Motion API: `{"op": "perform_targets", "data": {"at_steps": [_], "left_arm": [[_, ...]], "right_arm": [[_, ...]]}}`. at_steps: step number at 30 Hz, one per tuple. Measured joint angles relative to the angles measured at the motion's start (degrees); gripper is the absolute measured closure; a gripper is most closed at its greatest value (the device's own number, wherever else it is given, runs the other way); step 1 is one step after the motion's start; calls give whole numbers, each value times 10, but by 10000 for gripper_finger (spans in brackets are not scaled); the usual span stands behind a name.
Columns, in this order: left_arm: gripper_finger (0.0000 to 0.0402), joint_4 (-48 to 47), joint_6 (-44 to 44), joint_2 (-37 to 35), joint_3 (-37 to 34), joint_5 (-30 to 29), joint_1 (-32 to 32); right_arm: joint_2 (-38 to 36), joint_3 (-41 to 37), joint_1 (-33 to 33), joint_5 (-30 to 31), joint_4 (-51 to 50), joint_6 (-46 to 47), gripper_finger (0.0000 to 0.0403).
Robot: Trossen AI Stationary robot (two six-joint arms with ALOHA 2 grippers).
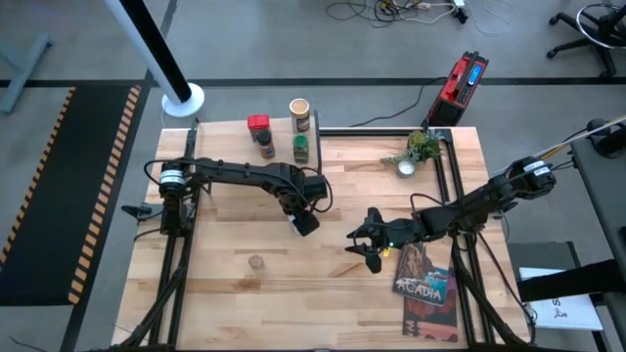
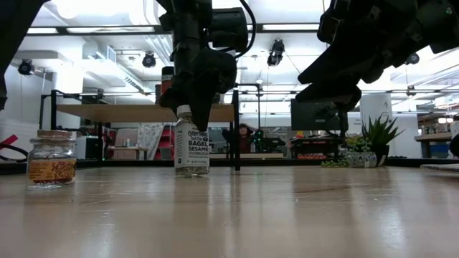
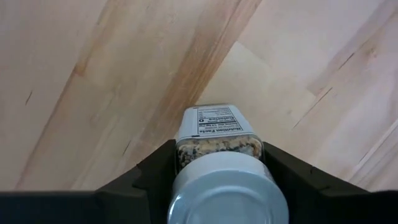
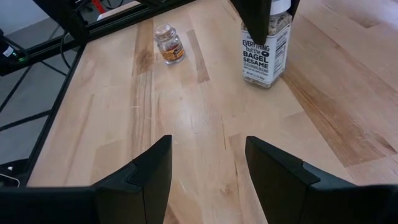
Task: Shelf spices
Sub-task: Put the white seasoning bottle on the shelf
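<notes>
- Gripping the white-capped clear jar [image 2: 191, 147], your left gripper [image 1: 302, 221] has its jaws closed on the jar near its cap; the jar stands upright on the table [image 1: 225, 284] near the middle.
- Hovering beside it, your right gripper [image 4: 207, 171] has its jaws wide apart, holding nothing.
- Four other spices [image 1: 281, 129] stand on the shelf [image 1: 230, 132] at the table's far edge.

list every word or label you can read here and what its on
"EVERYTHING", "BAGEL SESAME": front label of the jar that the left gripper holds by its white cap, standing on the table.
"Nutrition Facts": jar's back panel, left wrist view; the rest is too small.
"ACADIA": book cover by the open right gripper.
Small cork jar: label blurred.
Shelf spices: labels too small.
</notes>
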Motion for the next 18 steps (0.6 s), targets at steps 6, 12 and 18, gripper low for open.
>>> {"op": "perform_targets", "data": {"at_steps": [6,12,18], "left_arm": [[218,-5,30,0,5,30,0],[218,-37,67,0,60,46,-3],[218,-73,80,0,127,38,-18]], "right_arm": [[0,0,0,0,0,-1,222],[0,0,0,0,0,-1,222],[0,0,0,0,0,-1,222]]}}
